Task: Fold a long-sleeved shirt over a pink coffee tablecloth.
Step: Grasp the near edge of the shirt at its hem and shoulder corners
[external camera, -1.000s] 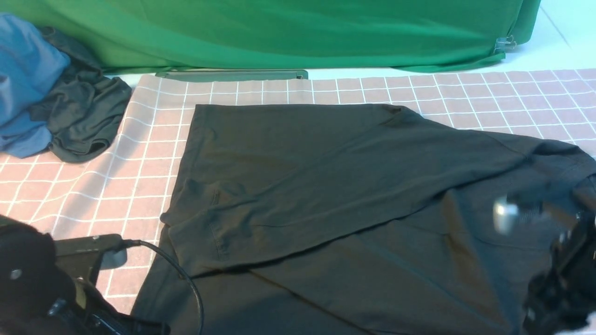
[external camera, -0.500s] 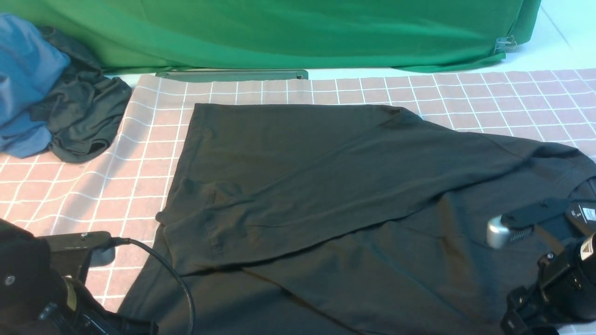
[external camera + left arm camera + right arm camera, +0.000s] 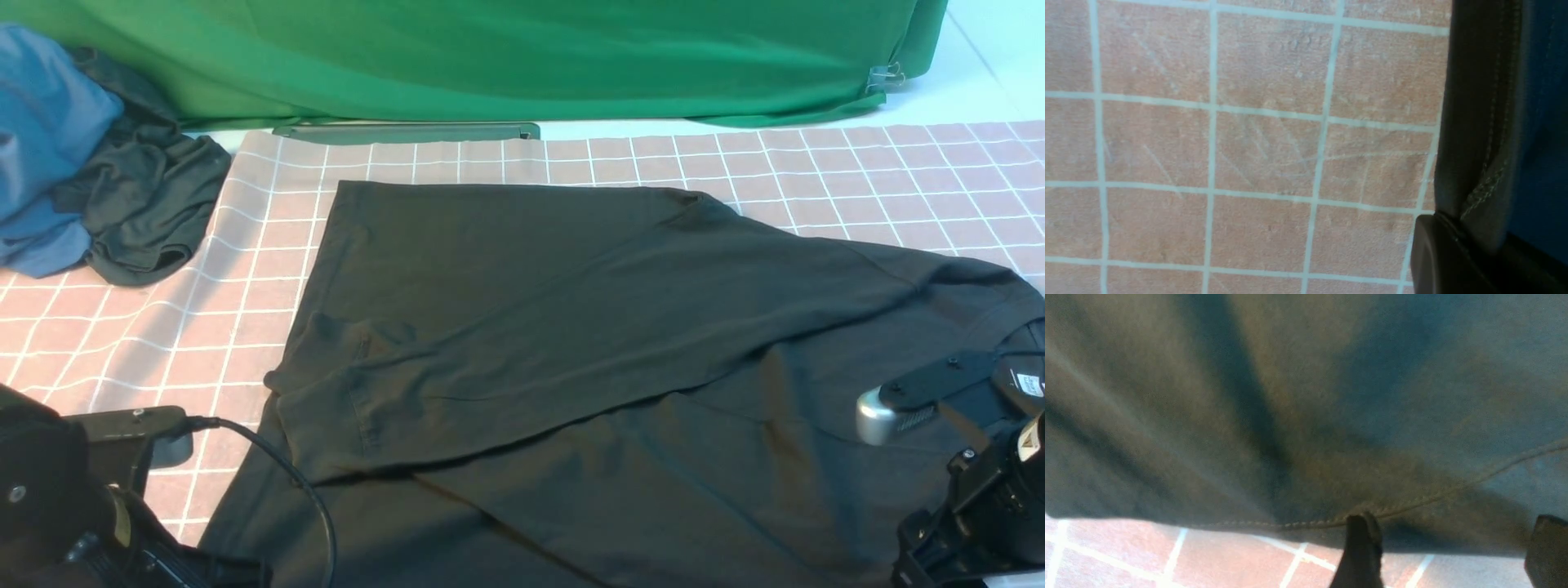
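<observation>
The long-sleeved shirt (image 3: 571, 327) lies spread out in the middle of the pink coffee tablecloth (image 3: 857, 163), one sleeve folded across its body. Left hand (image 3: 1457, 249) is clenched on the shirt's hem at the near left edge. Right hand (image 3: 1453, 555) is released, fingers wide apart by the stitched edge near the collar, gripping nothing. Blue garment (image 3: 41, 122) and dark grey garment (image 3: 147, 204) are heaped far left, green cloth (image 3: 490, 57) behind.
</observation>
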### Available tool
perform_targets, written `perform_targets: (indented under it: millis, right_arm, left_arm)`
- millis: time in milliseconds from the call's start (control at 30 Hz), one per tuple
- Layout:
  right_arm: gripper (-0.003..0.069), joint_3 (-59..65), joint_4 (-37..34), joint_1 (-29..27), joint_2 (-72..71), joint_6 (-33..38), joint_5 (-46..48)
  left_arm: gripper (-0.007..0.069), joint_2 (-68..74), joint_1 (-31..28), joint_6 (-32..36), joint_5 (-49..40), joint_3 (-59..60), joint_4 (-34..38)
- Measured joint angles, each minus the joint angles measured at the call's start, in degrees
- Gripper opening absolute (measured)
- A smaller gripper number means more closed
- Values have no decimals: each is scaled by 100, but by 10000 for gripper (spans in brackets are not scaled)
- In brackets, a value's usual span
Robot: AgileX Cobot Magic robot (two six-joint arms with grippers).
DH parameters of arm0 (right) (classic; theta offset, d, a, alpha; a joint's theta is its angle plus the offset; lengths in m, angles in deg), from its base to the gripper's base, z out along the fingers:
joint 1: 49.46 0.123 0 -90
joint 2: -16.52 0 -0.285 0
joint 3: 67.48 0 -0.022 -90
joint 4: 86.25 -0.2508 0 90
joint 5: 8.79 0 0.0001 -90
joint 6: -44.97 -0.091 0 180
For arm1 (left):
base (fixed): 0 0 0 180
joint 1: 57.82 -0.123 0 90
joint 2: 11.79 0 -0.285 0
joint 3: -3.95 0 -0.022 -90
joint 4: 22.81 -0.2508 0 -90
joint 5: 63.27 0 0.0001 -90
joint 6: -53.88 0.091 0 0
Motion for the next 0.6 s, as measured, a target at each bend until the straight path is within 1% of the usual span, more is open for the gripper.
perform_targets:
  millis: [200, 233, 267, 333, 367, 400, 433, 467, 533, 600]
  right_arm:
    - [541, 0, 4, 0, 397, 164, -45]
    - [519, 0, 4, 0, 529, 218, -73]
    - [514, 0, 16, 0, 543, 224, -73]
    - [414, -19, 120, 0, 627, 274, -76]
    - [323, -46, 194, 0, 655, 278, -78]
    - [251, -64, 229, 0, 677, 281, -72]
    - [150, -95, 248, 0, 691, 281, -41]
    - [98, -131, 251, 0, 708, 281, 34]
    - [52, -220, 285, 0, 708, 281, 234]
    - [41, -331, 371, 0, 596, 270, 480]
  left_arm:
    - [31, 0, 0, 0, 39, 0, 33]
    - [31, 0, 0, 0, 52, 0, 44]
    - [31, 0, 0, 0, 52, 0, 44]
    - [31, 0, 0, 7, 118, 0, 63]
    - [31, 0, 0, 7, 147, 0, 78]
    - [31, 0, 0, 7, 189, 0, 103]
    - [31, 0, 0, 1, 240, -6, 149]
    - [31, 0, 0, 1, 247, -31, 189]
    - [31, 0, 0, 1, 187, -138, 231]
    - [31, 0, 0, 1, 59, -342, 244]
